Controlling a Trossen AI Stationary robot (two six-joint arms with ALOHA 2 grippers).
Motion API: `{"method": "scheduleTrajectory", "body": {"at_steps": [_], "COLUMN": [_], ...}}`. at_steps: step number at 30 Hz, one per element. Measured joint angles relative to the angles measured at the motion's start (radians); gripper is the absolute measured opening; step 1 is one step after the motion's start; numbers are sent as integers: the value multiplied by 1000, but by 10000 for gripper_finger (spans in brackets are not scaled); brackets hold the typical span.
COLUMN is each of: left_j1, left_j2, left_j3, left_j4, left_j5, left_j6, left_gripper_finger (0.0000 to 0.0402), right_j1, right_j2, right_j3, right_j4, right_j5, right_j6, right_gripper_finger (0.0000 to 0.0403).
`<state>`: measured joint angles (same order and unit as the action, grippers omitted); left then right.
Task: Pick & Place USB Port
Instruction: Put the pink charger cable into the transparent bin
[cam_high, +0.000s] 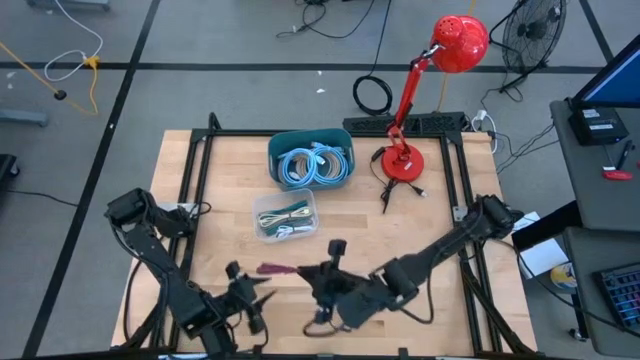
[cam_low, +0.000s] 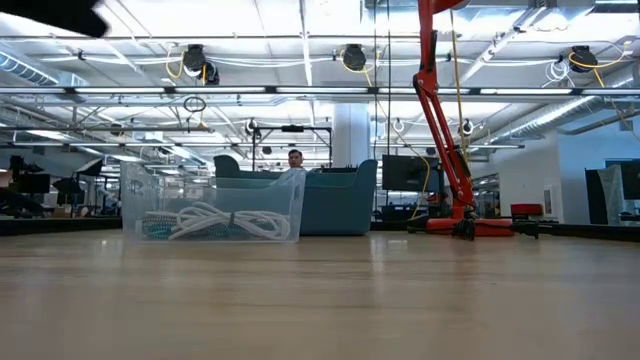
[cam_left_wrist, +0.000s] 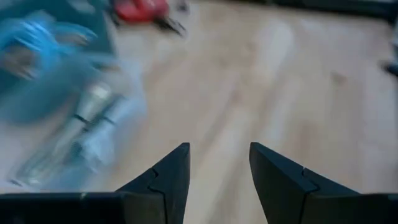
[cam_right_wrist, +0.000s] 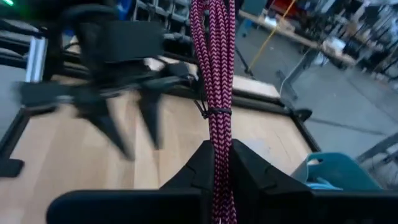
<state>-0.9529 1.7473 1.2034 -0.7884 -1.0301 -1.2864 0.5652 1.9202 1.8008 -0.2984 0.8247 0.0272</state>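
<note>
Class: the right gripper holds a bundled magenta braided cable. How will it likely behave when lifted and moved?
The magenta cable, pinched in the right gripper, is a tied bundle of braided strands, so probably light and fairly floppy. Its free end sticks out sideways, so it may swing or sag.

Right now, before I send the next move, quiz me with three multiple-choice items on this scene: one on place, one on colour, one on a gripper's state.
1. Where is the red desk lamp?
A. at the table's far edge, right of the teal bin
B. inside the clear bin
C. under the left arm

2. What colour is the braided cable?
A. plain white
B. magenta and black
C. yellow

3. What is the right gripper doing?
A. hanging open and empty
B. shut on the braided cable
C. holding the lamp

Answers: 1 A, the high view shows it beside the teal bin. 2 B, seen in the right wrist view. 3 B, the fingers clamp the cable.
</note>
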Motion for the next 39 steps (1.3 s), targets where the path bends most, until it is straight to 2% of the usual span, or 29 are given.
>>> {"method": "scheduleTrajectory", "body": {"at_steps": [4, 7, 10, 13, 15, 18, 21, 24, 28, 33, 39], "left_j1": [31, 46, 62, 103, 146, 194, 235, 238, 184, 109, 39], "left_j2": [0, -1, -1, -30, -69, -146, -222, -271, -306, -322, -323], "left_j3": [0, 0, 0, 0, 0, 0, 1, 0, 0, 0, 0], "left_j4": [-58, -48, -57, -120, -184, -329, -437, -475, -472, -474, -473], "left_j5": [-168, -286, -384, -440, -474, -528, -542, -542, -534, -533, -535], "left_j6": [-25, 70, 155, 190, 164, 17, -59, -39, 88, 152, 140], "left_gripper_finger": [168, 168, 168, 168, 168, 168, 168, 168, 155, 99, 25], "right_j1": [44, 68, 92, 117, 131, 143, 149, 153, 132, 114, 109], "right_j2": [0, -1, 1, 1, -1, 1, 1, -15, -17, -19, -19], "right_j3": [0, -15, -58, -117, -167, -242, -279, -297, -322, -325, -325], "right_j4": [67, 167, 368, 646, 825, 1068, 1225, 1248, 1230, 1232, 1208], "right_j5": [64, 108, 136, 147, 146, 147, 179, 225, 218, 197, 139], "right_j6": [-66, -146, -296, -505, -620, -757, -870, -915, -880, -856, -808], "right_gripper_finger": [19, 24, 23, 20, 21, 24, 24, 23, 26, 24, 28]}}
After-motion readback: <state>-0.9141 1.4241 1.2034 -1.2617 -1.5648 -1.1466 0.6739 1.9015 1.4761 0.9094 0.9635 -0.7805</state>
